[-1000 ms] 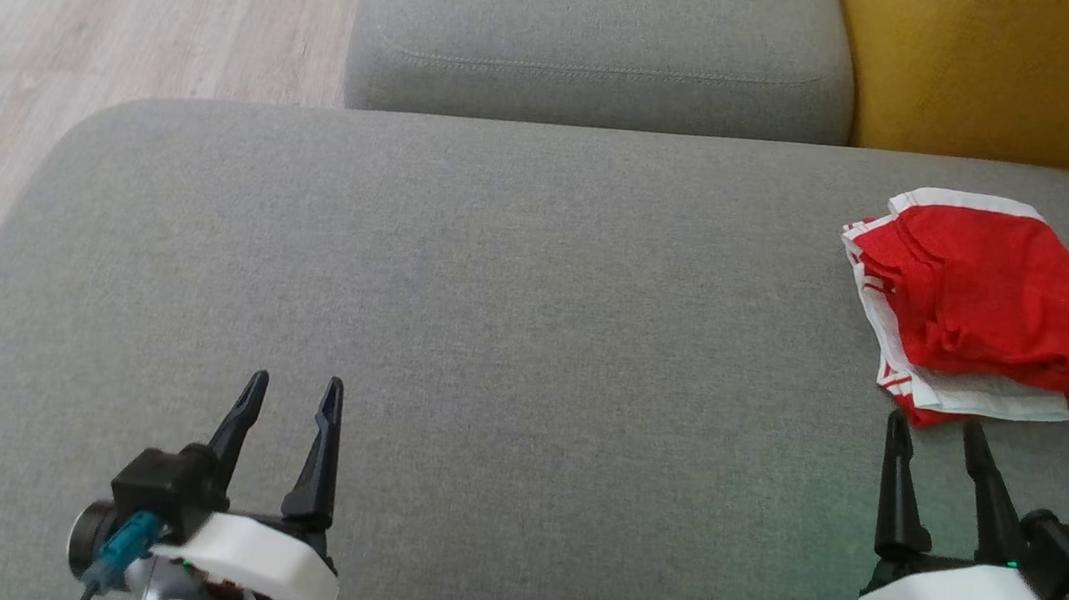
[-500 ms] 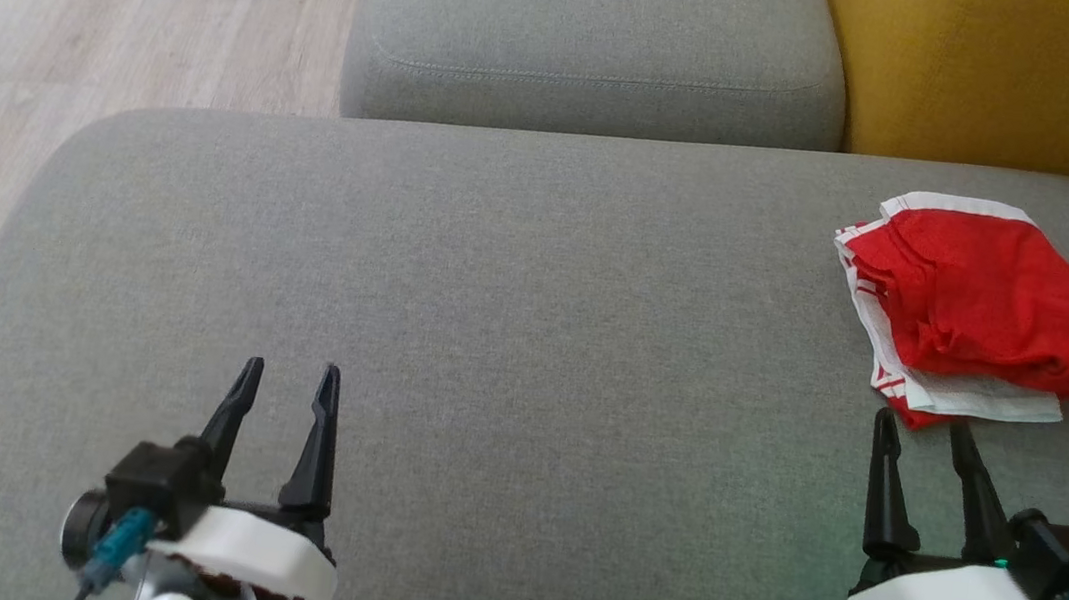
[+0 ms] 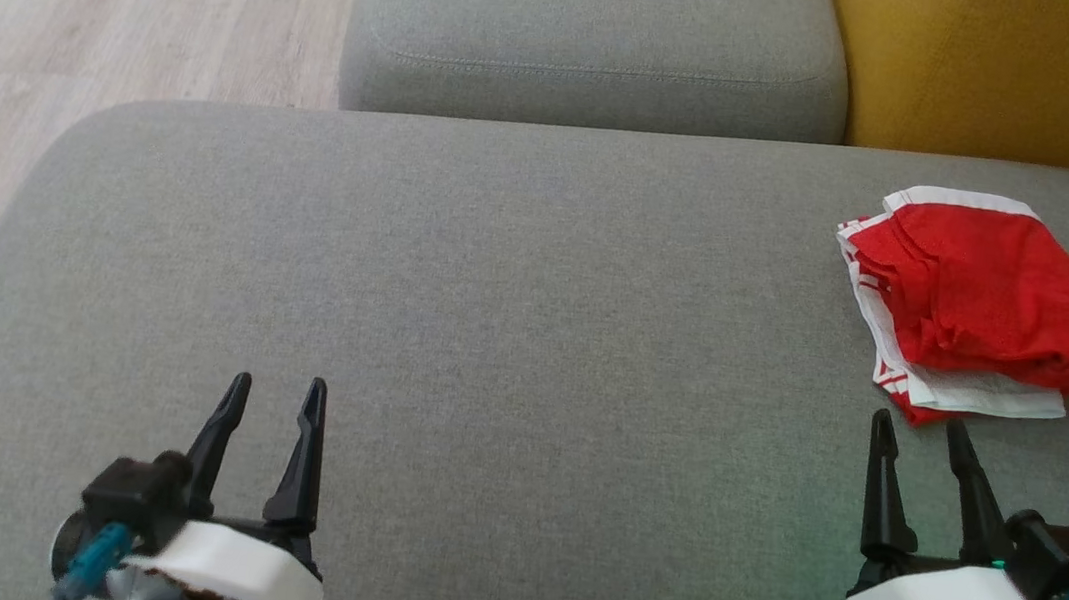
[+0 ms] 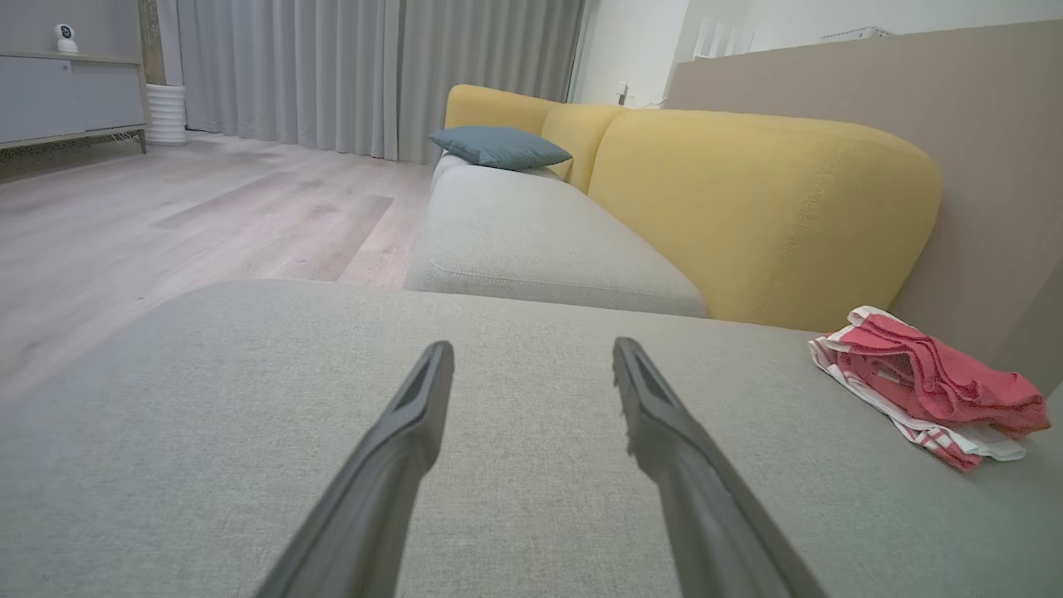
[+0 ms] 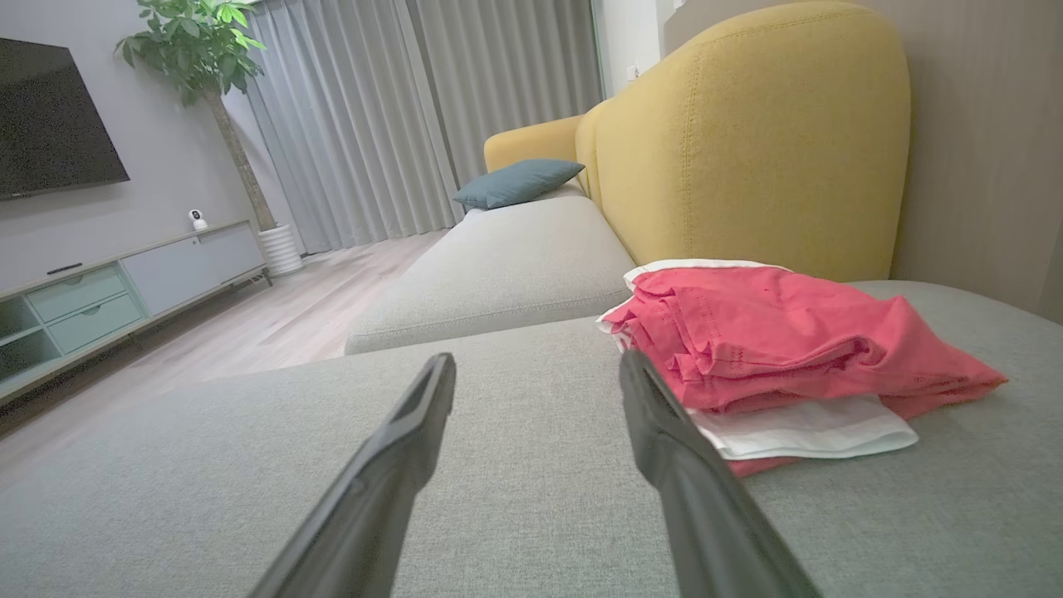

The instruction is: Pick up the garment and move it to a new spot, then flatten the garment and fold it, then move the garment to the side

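A roughly folded red-and-white garment [image 3: 987,301] lies at the far right of a grey sofa seat [image 3: 496,286], just beyond the right gripper [image 3: 918,420]. The left gripper [image 3: 279,380] hovers near left, both jaws wide and empty.

Soft, even light fills every view and shadows are faint. A green glow tints the cushion [image 3: 804,492] beside the right end effector [image 3: 918,421]. The left end effector [image 3: 279,380] looks slightly smeared at its base. Wrist views bow at the edges; the near fingers [image 4: 399,465] blur.
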Robot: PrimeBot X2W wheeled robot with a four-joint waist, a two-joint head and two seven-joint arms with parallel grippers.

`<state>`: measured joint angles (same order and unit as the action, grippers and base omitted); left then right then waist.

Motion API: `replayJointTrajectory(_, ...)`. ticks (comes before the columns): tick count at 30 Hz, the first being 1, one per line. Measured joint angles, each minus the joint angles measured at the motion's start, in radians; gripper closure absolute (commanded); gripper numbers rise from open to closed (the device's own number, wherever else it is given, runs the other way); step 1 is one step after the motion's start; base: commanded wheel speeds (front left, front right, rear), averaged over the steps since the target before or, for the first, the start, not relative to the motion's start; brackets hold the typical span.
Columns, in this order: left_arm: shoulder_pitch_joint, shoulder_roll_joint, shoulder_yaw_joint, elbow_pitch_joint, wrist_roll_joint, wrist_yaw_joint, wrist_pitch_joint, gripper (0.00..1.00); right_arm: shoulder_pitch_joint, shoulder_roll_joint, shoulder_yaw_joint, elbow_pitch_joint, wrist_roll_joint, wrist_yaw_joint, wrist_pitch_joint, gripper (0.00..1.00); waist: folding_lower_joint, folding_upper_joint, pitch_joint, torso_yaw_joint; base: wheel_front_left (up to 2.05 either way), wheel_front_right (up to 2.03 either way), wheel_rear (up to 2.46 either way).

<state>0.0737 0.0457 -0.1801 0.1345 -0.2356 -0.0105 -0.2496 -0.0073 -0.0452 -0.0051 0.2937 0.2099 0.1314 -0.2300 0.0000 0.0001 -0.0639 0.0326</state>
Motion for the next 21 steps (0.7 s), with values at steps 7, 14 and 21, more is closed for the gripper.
replayJointTrajectory(7,0.002,0.000,0.004,-0.003,-0.038,-0.016,0.000,0.00,0.000,0.000,0.001,0.000,0.001,0.000,0.000,0.00,0.0000,0.0000,0.007,0.000,0.00,0.00,0.00)
replayJointTrajectory(14,0.025,-0.004,0.013,0.043,-0.039,-0.007,0.003,1.00,0.020,0.001,0.001,0.060,0.001,0.000,0.002,1.00,0.0000,0.0000,0.008,0.002,0.00,0.00,0.00)
replayJointTrajectory(21,0.052,-0.004,0.015,0.064,-0.106,-0.008,0.019,1.00,0.051,0.001,-0.002,0.079,0.066,0.000,0.021,1.00,0.0000,0.0000,0.012,0.000,0.00,0.00,0.00)
